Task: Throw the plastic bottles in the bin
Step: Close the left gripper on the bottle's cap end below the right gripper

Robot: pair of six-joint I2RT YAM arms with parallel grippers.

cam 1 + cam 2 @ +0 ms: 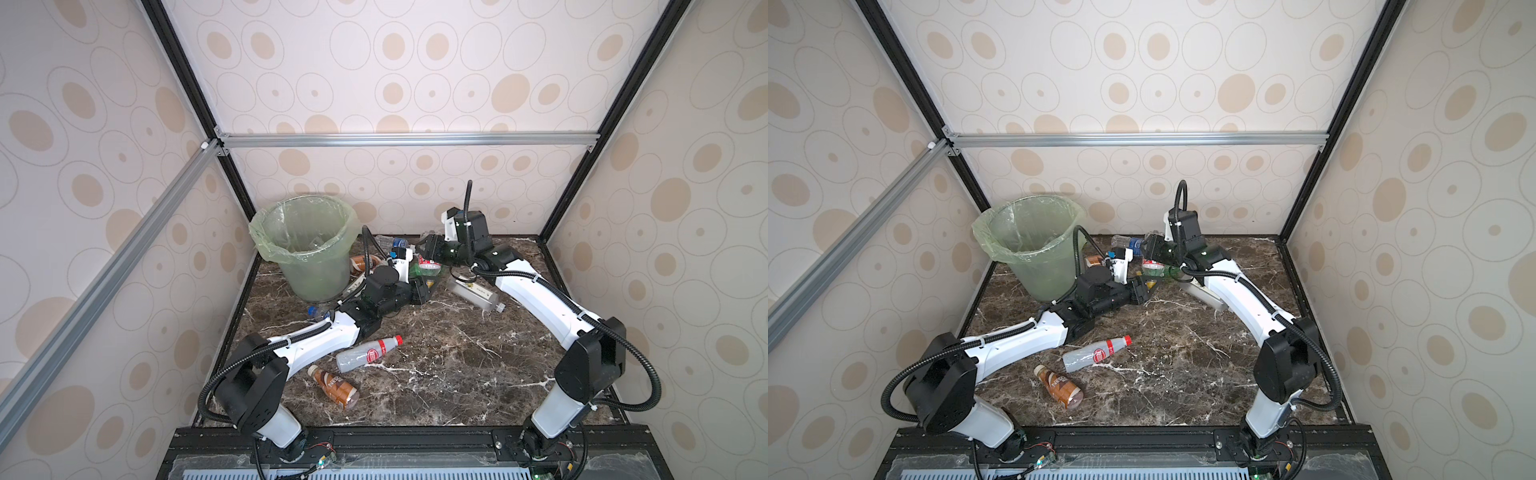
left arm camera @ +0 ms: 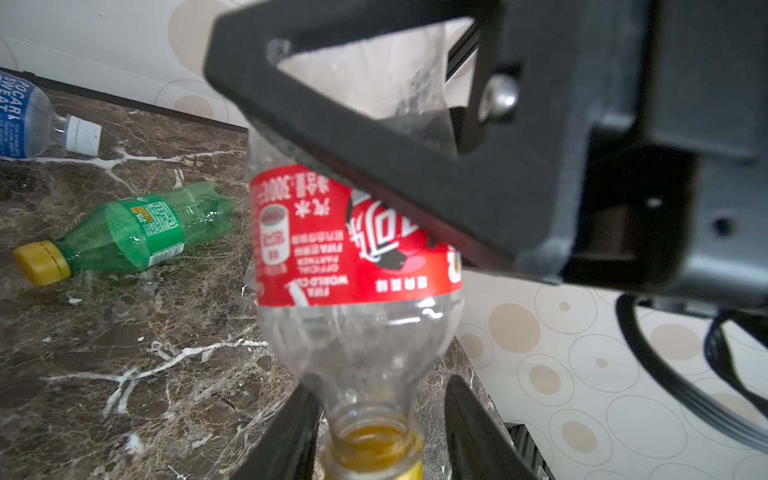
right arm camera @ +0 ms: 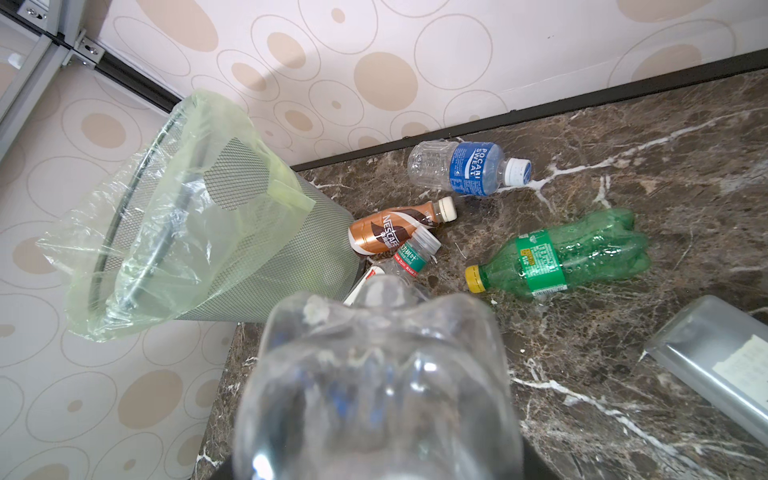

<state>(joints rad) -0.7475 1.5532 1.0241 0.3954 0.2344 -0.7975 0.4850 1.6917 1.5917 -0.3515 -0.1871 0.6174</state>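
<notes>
Right jaws pinching one red-labelled bottle (image 2: 357,232), left jaws spread astride it, one bin (image 1: 320,278)

The cola bottle (image 2: 357,249) has its base end behind a black finger (image 2: 374,137) of the right gripper (image 1: 428,254), and its mouth runs off the left wrist view's edge. The left gripper (image 2: 378,386) is cropped there too, but it isn't touching the neck yet. From the right wrist camera that bottle is one big blur covering the fingers. In a top view the left arm (image 1: 328,332) hides most of a blue-capped bottle (image 1: 312,310). The Pocari Sweat bottle (image 2: 25,112) is cut off.
</notes>
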